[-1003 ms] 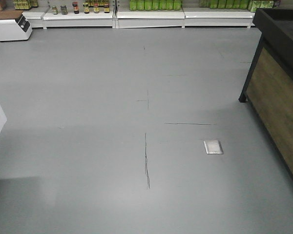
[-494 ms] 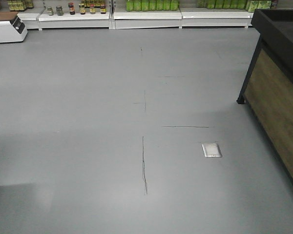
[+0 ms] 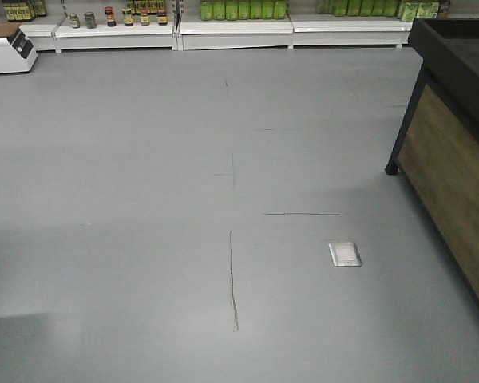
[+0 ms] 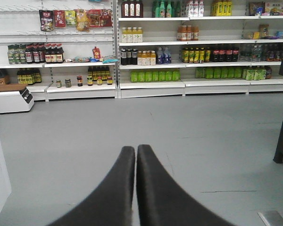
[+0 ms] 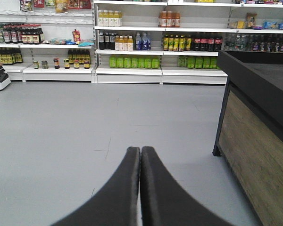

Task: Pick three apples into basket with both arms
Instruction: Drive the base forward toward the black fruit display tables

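Left gripper (image 4: 136, 149): your left wrist view shows its two black fingers pressed together, nothing between them, over the grey floor (image 4: 203, 132).
Right gripper (image 5: 140, 149): jaws likewise closed on nothing, seen only in your right wrist view.
Front view: a thin crack (image 3: 232, 279) at 6 o'clock and a metal floor plate (image 3: 345, 253) at 4 o'clock.
Counter (image 5: 259, 141): large at 3 o'clock for the right wrist, a sliver at the left wrist's frame edge.
Shelves (image 4: 179, 47): at 12 o'clock, several rows high in the wrist views; the front view catches the lowest row.
White machine (image 4: 13, 98): 10 o'clock.
Apples and basket: you cannot place them from these views.
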{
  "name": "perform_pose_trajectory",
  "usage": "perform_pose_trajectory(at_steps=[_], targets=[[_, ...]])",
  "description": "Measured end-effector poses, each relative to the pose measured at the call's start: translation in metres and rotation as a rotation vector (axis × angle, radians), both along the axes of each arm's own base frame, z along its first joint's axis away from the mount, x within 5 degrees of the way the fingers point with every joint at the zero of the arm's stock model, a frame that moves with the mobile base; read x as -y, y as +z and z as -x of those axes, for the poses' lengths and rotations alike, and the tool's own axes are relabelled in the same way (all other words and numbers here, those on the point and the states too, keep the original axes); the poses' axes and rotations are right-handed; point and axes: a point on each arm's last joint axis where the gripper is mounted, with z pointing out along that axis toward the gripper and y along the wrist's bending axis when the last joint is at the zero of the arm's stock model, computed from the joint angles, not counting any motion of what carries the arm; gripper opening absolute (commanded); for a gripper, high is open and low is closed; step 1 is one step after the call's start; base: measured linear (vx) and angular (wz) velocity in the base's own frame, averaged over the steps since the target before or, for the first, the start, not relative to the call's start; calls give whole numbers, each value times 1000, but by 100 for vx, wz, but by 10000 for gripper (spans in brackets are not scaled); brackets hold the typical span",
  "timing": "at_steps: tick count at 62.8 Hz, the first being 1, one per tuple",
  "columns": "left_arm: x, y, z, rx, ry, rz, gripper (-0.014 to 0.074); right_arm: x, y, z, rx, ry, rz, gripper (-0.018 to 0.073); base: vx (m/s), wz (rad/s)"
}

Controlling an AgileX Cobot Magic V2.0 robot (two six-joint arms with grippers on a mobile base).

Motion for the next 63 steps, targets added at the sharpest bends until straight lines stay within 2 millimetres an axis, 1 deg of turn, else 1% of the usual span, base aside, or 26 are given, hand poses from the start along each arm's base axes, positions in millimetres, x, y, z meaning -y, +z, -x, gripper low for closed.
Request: perform_pose_trajectory(at_steps=[63], targets=[[0, 0, 0, 0, 0, 0, -6, 0, 0, 0, 0, 0, 0, -10, 15, 0]])
